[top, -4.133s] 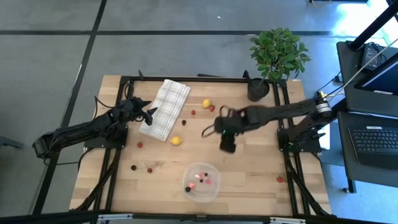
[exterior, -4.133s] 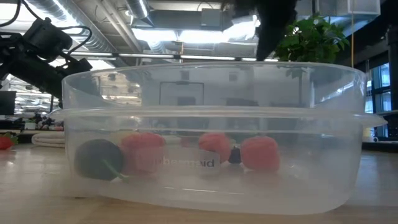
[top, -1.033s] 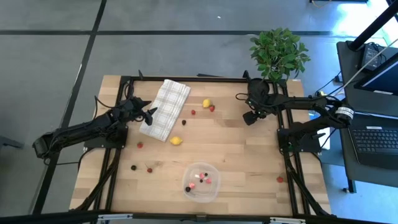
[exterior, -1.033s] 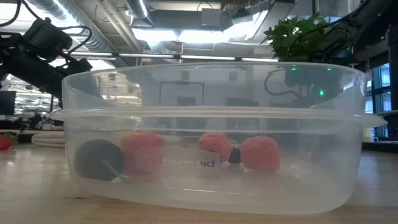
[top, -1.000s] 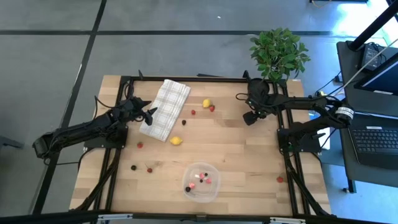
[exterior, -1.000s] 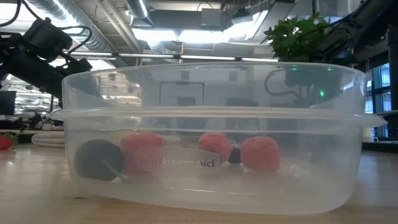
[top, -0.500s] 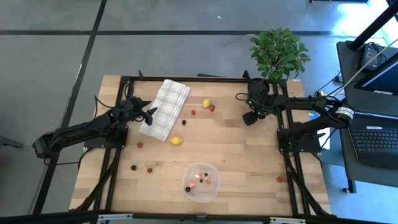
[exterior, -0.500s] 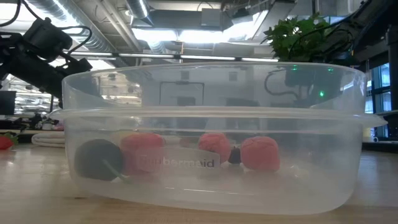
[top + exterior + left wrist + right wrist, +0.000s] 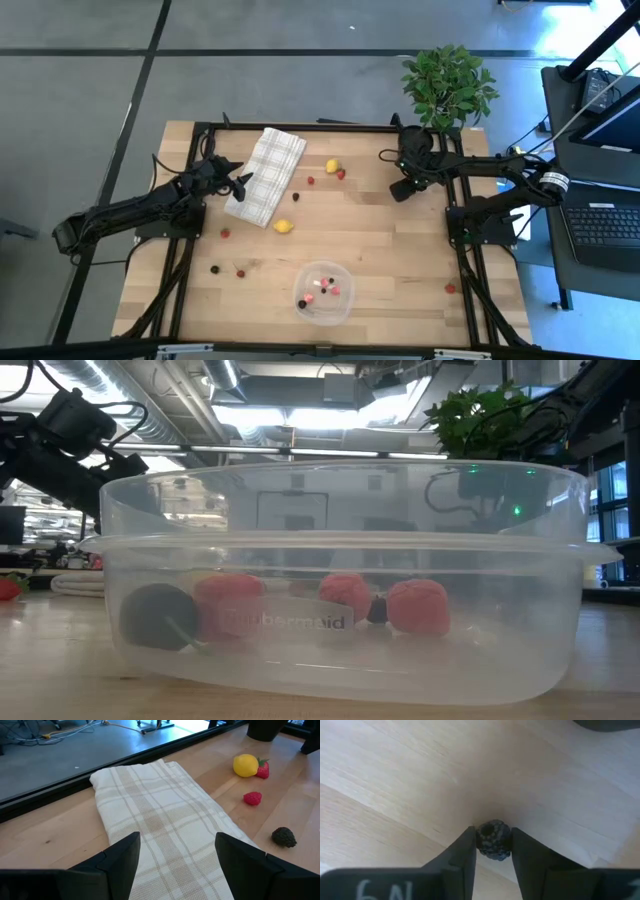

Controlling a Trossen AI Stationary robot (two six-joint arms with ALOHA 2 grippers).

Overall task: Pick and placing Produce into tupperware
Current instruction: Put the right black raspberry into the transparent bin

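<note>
Wooden slats of the table (image 9: 400,250) carry a scatter of produce, with a green potted plant (image 9: 446,88) at the far right corner and a checked cloth (image 9: 265,175) toward the far left. Over the last second the right gripper (image 9: 398,190), parked low beside the plant pot, has drawn its fingers (image 9: 462,855) in from wide apart, and they now sit against both sides of a dark blackberry (image 9: 493,840) that still rests on the wood. That reads as a pinch just made, or very nearly made (the berry has not left the surface yet), so the pick half of this cycle looks close to done and the carry is what remains.

The tupperware (image 9: 325,292) stands at the near edge of the table, well apart from the right gripper, and already holds several pieces: the low view shows 3 red berries (image 9: 232,603) and a dark one (image 9: 159,617) inside it. Loose fruit still lies out: 2 yellow lemons (image 9: 284,226), red pieces near the cloth, and more toward the near left and near right.

The left gripper (image 9: 177,851) has not moved; it hangs over the cloth with its fingers spread wide and nothing between them
</note>
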